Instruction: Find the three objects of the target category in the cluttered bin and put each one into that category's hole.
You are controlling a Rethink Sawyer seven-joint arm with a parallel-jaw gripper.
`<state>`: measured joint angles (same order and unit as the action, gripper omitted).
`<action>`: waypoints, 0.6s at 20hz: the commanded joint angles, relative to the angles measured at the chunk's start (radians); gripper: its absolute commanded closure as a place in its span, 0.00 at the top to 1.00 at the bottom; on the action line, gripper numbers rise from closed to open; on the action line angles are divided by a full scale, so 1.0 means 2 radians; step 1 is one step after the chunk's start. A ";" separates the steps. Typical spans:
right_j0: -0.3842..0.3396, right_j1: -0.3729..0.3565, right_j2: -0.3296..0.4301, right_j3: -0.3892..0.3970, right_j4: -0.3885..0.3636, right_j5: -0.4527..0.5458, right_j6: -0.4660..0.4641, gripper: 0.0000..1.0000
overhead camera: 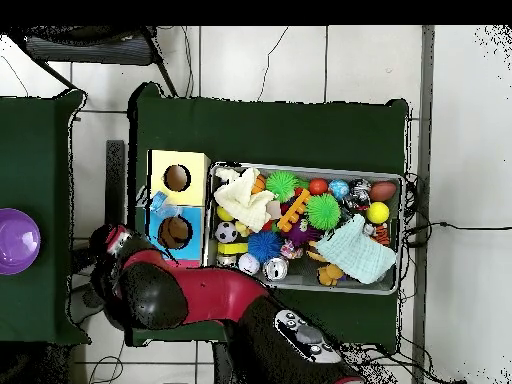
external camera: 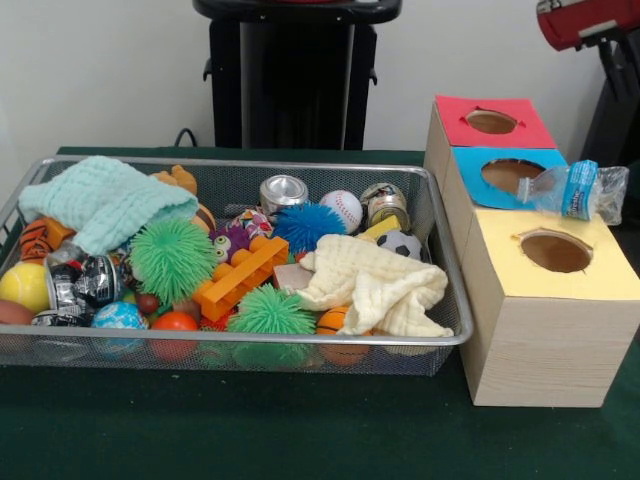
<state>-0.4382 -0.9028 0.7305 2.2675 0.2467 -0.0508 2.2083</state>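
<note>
A crushed clear plastic bottle (external camera: 572, 190) with a blue label lies on top of the boxes, its neck pointing at the hole in the blue-topped box (external camera: 505, 175). My gripper (external camera: 622, 180) is shut above its base at the right edge of the front view, with the fingers in view. In the overhead view the bottle (overhead camera: 156, 204) sits at the outer edge of the blue box (overhead camera: 176, 232), and the gripper (overhead camera: 140, 217) is just beyond it. The wire bin (external camera: 445, 300) holds the clutter.
A red-topped box (external camera: 490, 122) and a yellow-topped box (external camera: 555, 250) flank the blue one. The bin holds a teal cloth (external camera: 105, 200), a cream cloth (external camera: 375, 285), cans (external camera: 283, 190), spiky balls (external camera: 172, 258), sport balls and an orange block (external camera: 240, 277). A purple bowl (overhead camera: 15, 241) sits on a side table.
</note>
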 commanded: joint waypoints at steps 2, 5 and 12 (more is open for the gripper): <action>0.035 0.005 -0.074 -0.073 0.019 -0.006 0.057 0.00; 0.047 0.010 -0.093 -0.087 0.021 -0.002 0.056 0.00; 0.046 0.038 -0.106 -0.116 0.005 -0.011 0.052 0.00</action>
<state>-0.3253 -0.8766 0.6117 2.1474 0.2457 -0.0506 2.2083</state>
